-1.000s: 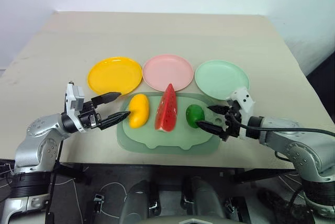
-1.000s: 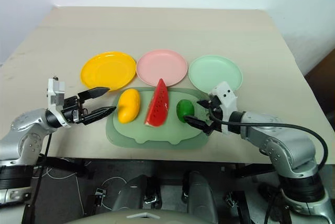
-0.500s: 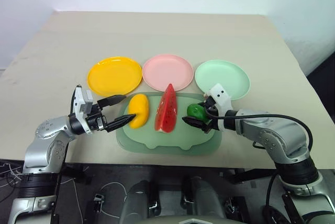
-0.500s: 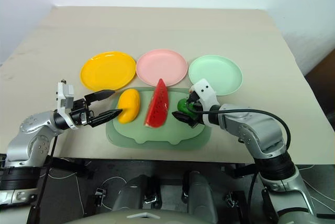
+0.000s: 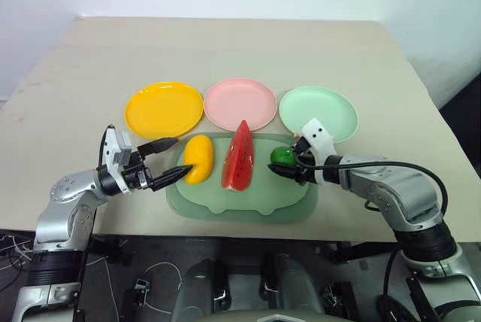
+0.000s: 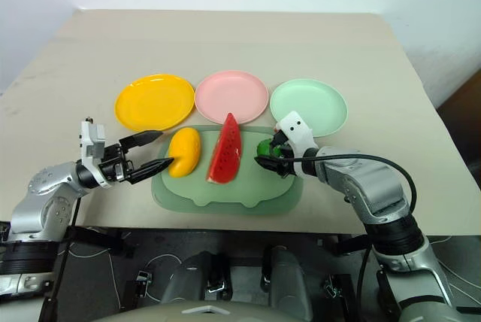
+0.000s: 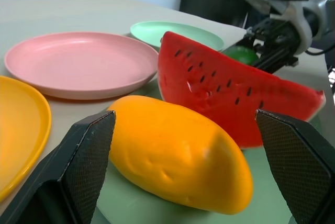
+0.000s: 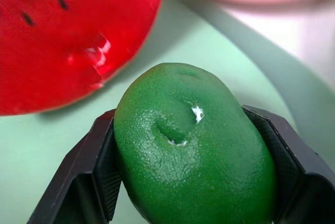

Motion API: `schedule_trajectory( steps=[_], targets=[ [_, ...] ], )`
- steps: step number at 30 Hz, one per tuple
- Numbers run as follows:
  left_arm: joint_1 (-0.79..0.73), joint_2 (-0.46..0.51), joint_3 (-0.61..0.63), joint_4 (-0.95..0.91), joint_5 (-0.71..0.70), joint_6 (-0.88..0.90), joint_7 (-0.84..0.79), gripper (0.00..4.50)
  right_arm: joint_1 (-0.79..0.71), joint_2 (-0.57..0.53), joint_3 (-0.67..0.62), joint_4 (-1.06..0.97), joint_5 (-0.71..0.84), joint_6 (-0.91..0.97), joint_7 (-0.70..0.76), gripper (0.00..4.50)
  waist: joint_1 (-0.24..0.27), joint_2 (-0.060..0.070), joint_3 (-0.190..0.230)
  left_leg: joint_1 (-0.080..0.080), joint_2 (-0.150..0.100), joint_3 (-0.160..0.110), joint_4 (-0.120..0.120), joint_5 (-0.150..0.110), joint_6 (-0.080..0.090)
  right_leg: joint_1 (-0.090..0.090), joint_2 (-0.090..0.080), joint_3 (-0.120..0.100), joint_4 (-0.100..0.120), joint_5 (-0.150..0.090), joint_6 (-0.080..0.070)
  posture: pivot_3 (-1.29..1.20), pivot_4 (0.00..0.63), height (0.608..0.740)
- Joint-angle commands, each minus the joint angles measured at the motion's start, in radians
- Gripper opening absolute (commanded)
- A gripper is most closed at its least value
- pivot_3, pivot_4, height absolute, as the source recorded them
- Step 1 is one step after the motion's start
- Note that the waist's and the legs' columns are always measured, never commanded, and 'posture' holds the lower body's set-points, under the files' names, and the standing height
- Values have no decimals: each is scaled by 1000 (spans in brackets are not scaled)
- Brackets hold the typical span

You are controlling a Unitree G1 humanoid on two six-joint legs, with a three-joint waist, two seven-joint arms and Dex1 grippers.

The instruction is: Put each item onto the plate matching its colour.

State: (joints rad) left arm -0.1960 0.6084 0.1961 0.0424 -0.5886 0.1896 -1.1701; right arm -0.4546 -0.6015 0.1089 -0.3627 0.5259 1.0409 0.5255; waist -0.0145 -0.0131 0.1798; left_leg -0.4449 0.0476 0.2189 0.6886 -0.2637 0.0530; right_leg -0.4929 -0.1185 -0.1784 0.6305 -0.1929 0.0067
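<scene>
A yellow mango point(image 5: 199, 159), a red watermelon slice point(image 5: 239, 156) and a green lime point(image 5: 282, 156) lie in a row on a pale green mat point(image 5: 240, 205). Behind them stand a yellow plate point(image 5: 164, 108), a pink plate point(image 5: 240, 103) and a mint green plate point(image 5: 319, 113), all bare. My right gripper point(image 5: 284, 162) is shut on the lime point(image 8: 193, 150), one black finger point(image 8: 99, 166) pressed against each side. My left gripper point(image 5: 183, 155) is open, with its fingers spread around the near end of the mango point(image 7: 178, 156) and not touching it.
The mat reaches close to the table's front edge point(image 5: 225, 228). The plates sit in a tight row just behind the mat. Bare tabletop point(image 5: 225, 44) stretches beyond the plates and to both sides.
My right gripper has moved in onto the lime from the right and closed on it. The left gripper stays open by the mango.
</scene>
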Motion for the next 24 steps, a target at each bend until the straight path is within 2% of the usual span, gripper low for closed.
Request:
schedule_trajectory(
  steps=[1, 5, 10, 15, 20, 24],
  targets=[
    [8, 14, 35, -16, -6, -15, 2, 4500, -90, 0, -112, -23, 46, -10, 17, 3035, 0, 0, 0, 0, 0, 0, 0, 0, 0, 0, 0, 0, 0, 0, 0, 0, 150, 696],
    [23, 14, 52, -32, -15, -9, 9, 4500, -225, 0, -130, 145, -3, -86, 29, 3035, -4, 0, 0, 1, 0, 0, 0, 0, 0, 0, 0, 0, 0, 0, 0, 0, 150, 696],
    [40, 15, 62, -49, -17, -11, 25, 4500, -308, -10, -37, 505, -192, -413, 119, 3035, 1, 0, 0, 0, 0, 1, 0, 0, 0, 0, 0, 0, 0, 1, -1, 0, 150, 696],
    [62, 24, 74, -69, -22, -6, 35, 4500, -414, 33, -14, 873, -293, -625, 172, 3035, -8, 0, 0, 0, 0, 3, 0, 1, 0, -1, 0, 1, 2, 2, 3, 0, 150, 696],
    [75, 34, 84, -92, -30, 5, 44, 4500, -512, 74, -22, 1144, -367, -756, 168, 3035, -28, 0, 0, 1, 0, 3, 0, 1, -1, -1, 1, 1, 5, 3, 3, 0, 150, 696],
    [90, 38, 93, -118, -36, 16, 55, 4500, -564, 99, -22, 1255, -403, -757, 163, 3035, -32, 1, 0, 1, 0, 3, 0, 1, -1, -2, 1, 1, 6, 3, 3, 0, 150, 696]
  ],
)
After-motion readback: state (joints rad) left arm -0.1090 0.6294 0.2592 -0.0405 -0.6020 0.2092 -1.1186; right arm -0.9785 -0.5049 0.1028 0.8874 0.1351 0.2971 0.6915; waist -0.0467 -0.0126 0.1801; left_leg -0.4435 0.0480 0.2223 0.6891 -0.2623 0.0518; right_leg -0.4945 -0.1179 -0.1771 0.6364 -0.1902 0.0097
